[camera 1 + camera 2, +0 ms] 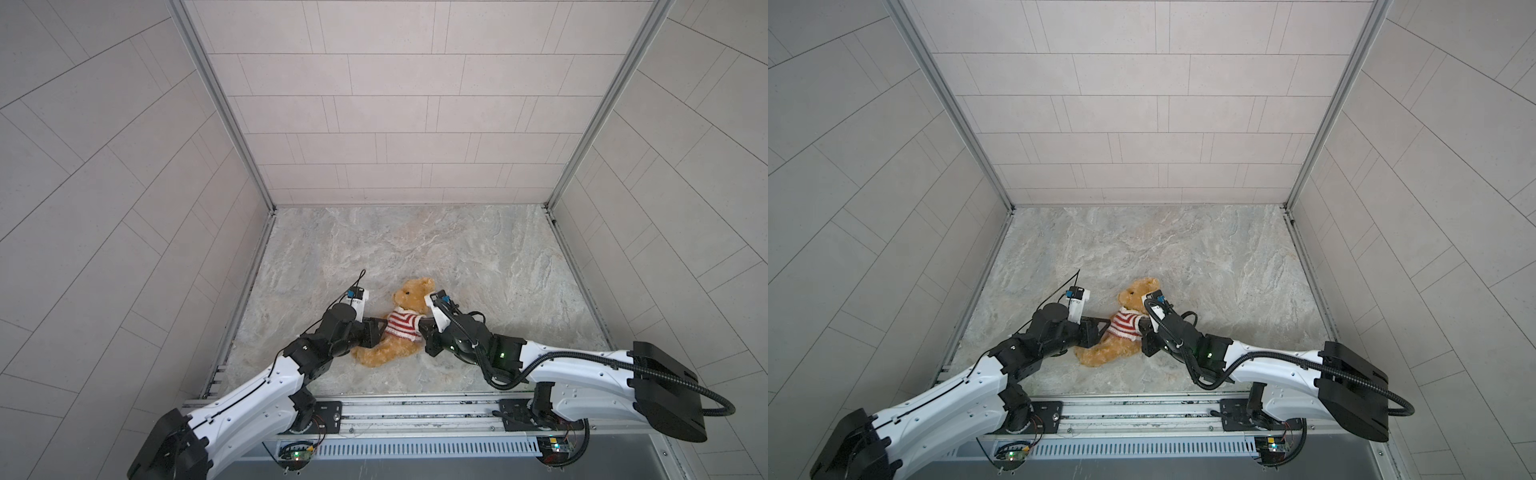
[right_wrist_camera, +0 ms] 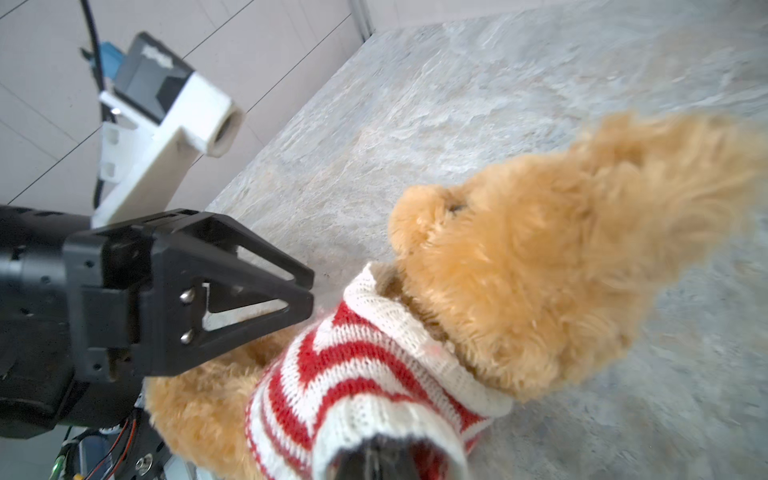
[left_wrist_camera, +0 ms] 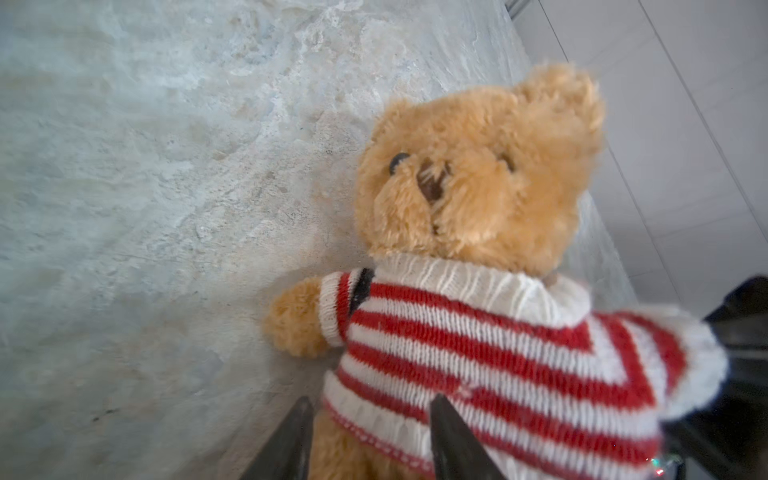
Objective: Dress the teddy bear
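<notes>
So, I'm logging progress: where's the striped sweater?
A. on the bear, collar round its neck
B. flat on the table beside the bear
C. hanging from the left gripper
A: the red-and-white striped sweater sits on the teddy bear, covering its torso with the collar round its neck.

The teddy bear (image 1: 411,293) is golden-brown with dark eyes and a brown nose. Its knitted sweater (image 1: 401,326) runs in red and white stripes, collar and cuffs plain white. The tabletop (image 1: 478,266) is marbled grey-beige; the walls (image 1: 395,104) pale grey tiles, thin dark seams.
</notes>
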Action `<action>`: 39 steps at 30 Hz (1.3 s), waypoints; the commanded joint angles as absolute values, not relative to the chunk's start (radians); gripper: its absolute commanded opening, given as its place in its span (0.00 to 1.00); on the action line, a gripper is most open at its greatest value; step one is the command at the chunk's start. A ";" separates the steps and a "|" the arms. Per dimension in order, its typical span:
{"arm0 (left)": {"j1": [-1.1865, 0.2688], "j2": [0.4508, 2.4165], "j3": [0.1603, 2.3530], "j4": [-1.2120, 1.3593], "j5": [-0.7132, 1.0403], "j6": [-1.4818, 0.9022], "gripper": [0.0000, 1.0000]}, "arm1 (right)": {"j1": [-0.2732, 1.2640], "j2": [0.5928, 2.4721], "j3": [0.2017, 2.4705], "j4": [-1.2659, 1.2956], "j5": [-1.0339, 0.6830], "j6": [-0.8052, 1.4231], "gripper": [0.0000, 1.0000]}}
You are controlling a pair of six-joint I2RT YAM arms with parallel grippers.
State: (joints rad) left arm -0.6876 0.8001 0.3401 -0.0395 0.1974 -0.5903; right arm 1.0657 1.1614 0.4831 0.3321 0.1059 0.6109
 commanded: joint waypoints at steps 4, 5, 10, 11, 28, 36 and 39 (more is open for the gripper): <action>-0.793 0.721 0.415 -0.098 0.168 -0.674 0.56 | 1.063 1.112 0.463 0.339 0.230 0.645 0.00; -0.818 0.724 0.421 -0.084 0.163 -0.696 0.55 | 1.063 1.110 0.460 0.341 0.236 0.645 0.00; -0.925 0.780 0.441 0.002 0.152 -0.779 0.52 | 1.063 1.092 0.458 0.344 0.258 0.649 0.00; -0.946 0.799 0.450 0.008 0.142 -0.784 0.52 | 1.063 1.089 0.458 0.344 0.261 0.649 0.00; -0.999 1.005 0.478 0.213 0.080 -0.865 0.37 | 1.078 1.084 0.453 0.331 0.255 0.670 0.00; -0.998 1.021 0.467 0.218 0.061 -0.876 0.15 | 1.080 1.068 0.424 0.344 0.259 0.669 0.00; -0.988 1.011 0.449 0.218 0.061 -0.881 0.05 | 1.080 1.061 0.414 0.345 0.264 0.660 0.00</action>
State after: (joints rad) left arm -0.9947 1.0256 0.4503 0.1905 0.0807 -0.8791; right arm 1.0733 1.0847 0.4259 0.3328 0.2363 0.6552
